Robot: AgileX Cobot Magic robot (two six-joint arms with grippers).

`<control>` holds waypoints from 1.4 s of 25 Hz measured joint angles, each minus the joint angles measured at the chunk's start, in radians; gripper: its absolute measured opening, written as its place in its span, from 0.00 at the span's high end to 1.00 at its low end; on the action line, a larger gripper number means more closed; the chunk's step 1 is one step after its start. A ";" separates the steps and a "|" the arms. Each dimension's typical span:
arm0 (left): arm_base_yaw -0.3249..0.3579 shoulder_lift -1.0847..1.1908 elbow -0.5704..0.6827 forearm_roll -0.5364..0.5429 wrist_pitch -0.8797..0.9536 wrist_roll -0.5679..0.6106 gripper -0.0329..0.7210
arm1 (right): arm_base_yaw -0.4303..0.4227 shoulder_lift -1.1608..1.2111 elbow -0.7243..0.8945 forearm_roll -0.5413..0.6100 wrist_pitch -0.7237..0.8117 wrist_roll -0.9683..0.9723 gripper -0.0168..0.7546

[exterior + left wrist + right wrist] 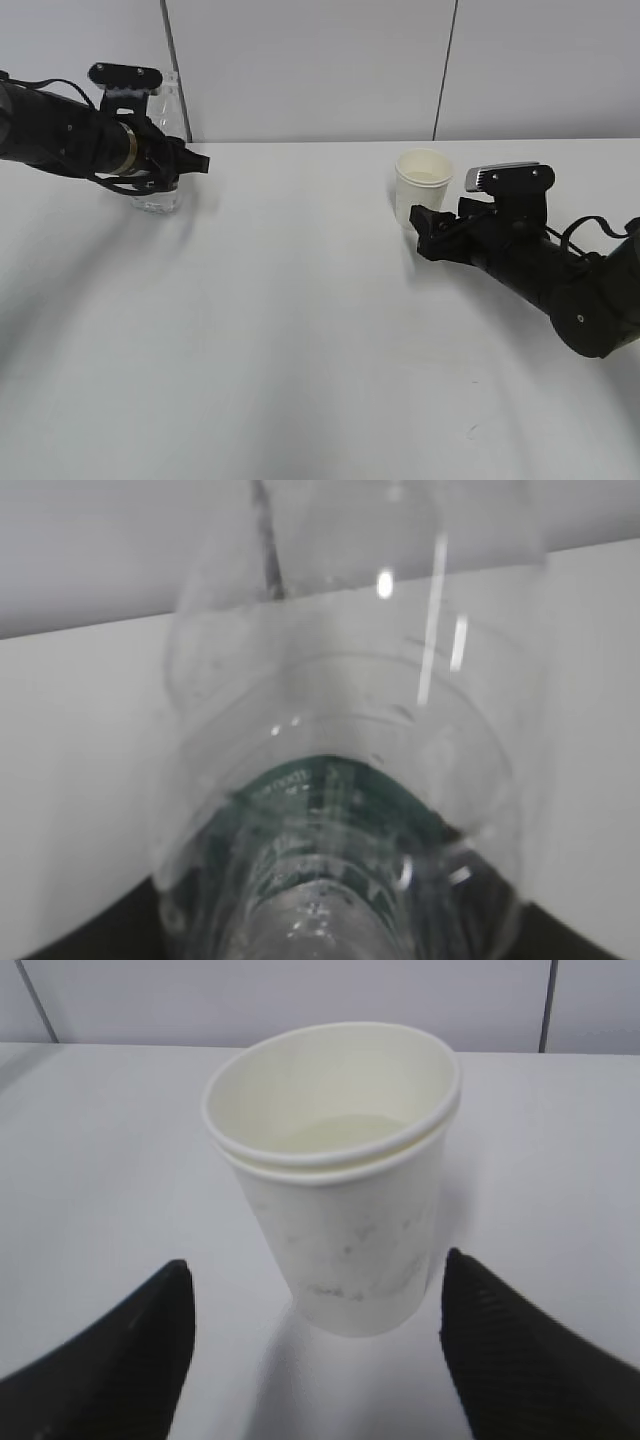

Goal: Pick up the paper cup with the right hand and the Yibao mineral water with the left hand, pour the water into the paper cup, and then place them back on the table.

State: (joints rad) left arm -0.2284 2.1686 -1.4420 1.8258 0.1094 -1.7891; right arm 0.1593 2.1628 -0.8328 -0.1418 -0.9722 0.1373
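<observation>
The cup (335,1175) stands upright near the bench's (300,330) far right edge, liquid inside, the right claw (315,1345) spread just short of it (not touching). The bottle (160,150) stands by the far left edge, within the left claw (170,165); its grip is unclear.

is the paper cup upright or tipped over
Upright. The paper cup stands on its base on the table, rim facing up, between the open right claw fingers, which do not touch it.
</observation>
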 joint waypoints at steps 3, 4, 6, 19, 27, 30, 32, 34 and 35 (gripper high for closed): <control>0.000 0.000 0.000 0.000 -0.002 0.000 0.51 | 0.000 -0.001 0.004 0.000 -0.009 0.000 0.21; 0.000 0.000 0.000 0.000 -0.002 0.000 0.51 | 0.000 -0.001 0.004 0.000 -0.011 0.000 0.21; 0.000 0.000 0.000 0.000 -0.008 0.000 0.51 | 0.000 -0.001 0.004 0.000 -0.011 0.000 0.21; -0.001 -0.020 -0.001 0.000 0.001 0.000 0.51 | 0.000 -0.001 0.004 0.000 -0.037 0.000 0.21; -0.002 -0.017 -0.043 0.000 0.015 0.000 0.51 | 0.000 -0.001 0.004 0.000 -0.055 0.003 0.21; -0.002 -0.017 -0.059 0.000 0.018 0.000 0.51 | 0.000 -0.001 0.004 0.000 -0.055 0.006 0.21; -0.002 -0.012 -0.059 0.000 0.016 0.000 0.51 | 0.000 -0.001 0.004 0.000 -0.055 0.006 0.21; -0.002 -0.002 -0.059 0.000 -0.001 0.000 0.51 | 0.000 -0.001 0.004 0.000 -0.055 0.006 0.21; -0.002 0.003 -0.059 0.000 -0.009 0.000 0.51 | 0.000 -0.001 0.004 0.000 -0.055 0.008 0.21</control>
State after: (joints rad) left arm -0.2302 2.1713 -1.5009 1.8258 0.1000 -1.7891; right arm 0.1593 2.1613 -0.8288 -0.1418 -1.0270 0.1453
